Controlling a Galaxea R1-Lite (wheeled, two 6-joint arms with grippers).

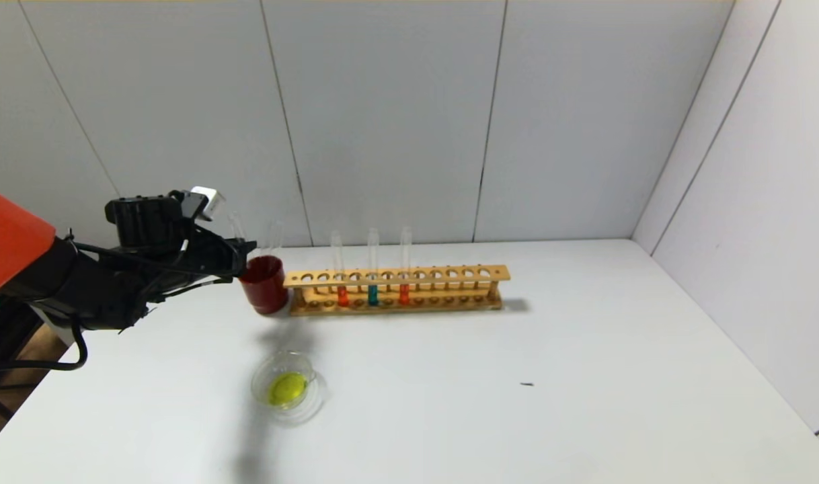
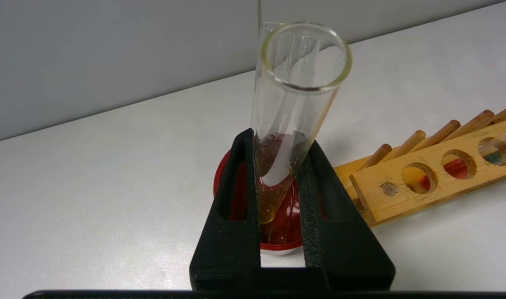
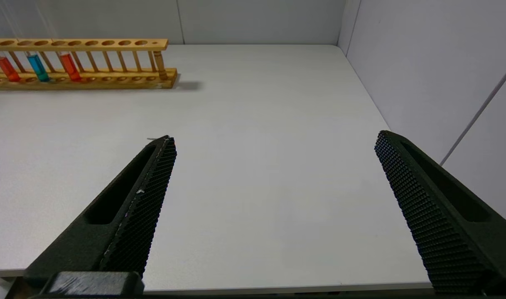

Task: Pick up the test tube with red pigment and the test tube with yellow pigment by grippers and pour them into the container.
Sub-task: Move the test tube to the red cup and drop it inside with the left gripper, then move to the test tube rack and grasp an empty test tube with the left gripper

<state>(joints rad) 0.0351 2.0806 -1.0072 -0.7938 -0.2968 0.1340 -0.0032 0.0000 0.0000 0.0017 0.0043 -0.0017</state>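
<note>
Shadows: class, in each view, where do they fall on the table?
Head view: dark patch right of the rack; faint streak from the red cup past the glass dish. Right wrist view: dark patch beside the rack's end.

Left hand (image 2: 280, 195): base cut by frame edge.
Cup (image 2: 284, 226): mostly behind fingers.
Rack (image 3: 76, 62): right end cropped.

Left gripper (image 1: 243, 259) at red cup (image 1: 264, 285); container (image 1: 288, 388) holds yellow liquid.
</note>
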